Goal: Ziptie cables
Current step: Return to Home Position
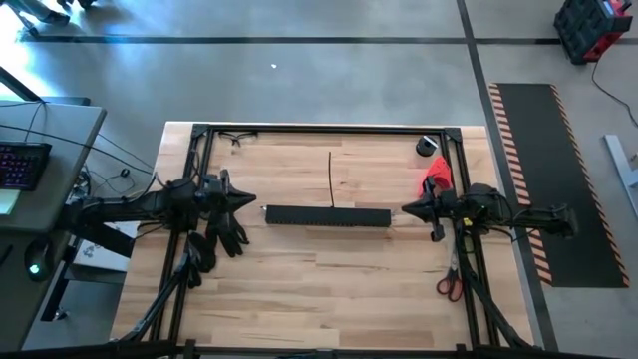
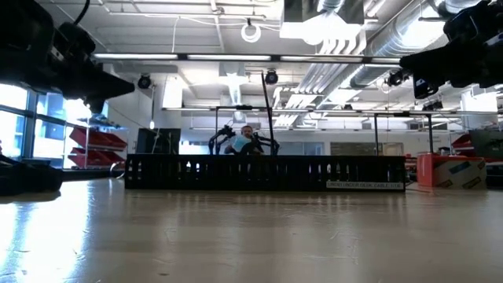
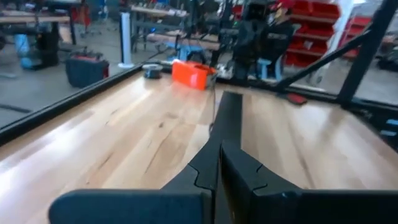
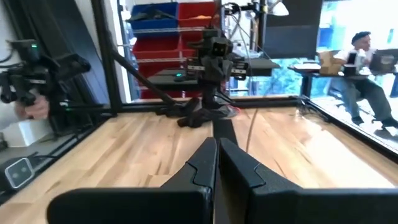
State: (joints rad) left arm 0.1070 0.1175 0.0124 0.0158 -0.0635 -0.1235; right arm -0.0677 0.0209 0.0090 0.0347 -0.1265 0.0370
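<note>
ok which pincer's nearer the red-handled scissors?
Right. The right pincer sits off the right end of the black duct, and the red-handled scissors lie on that arm's side of the table. The left pincer is off the duct's left end.

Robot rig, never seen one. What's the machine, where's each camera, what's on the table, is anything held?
It is two dark robot arms working at a wooden table. The high view looks straight down. The low view sits at tabletop level and looks across. Each wrist view rides on an arm and looks past that arm's own two fingers.

The left gripper and right gripper face each other from either end of a long black cable duct lying mid-table. Both are shut and hold nothing, and the low view shows them raised above the surface.

The cables show as a thin strand coming out of the duct.

Also on the table are black gloves near the left arm, plus red-handled scissors and an orange-red object near the right.
</note>
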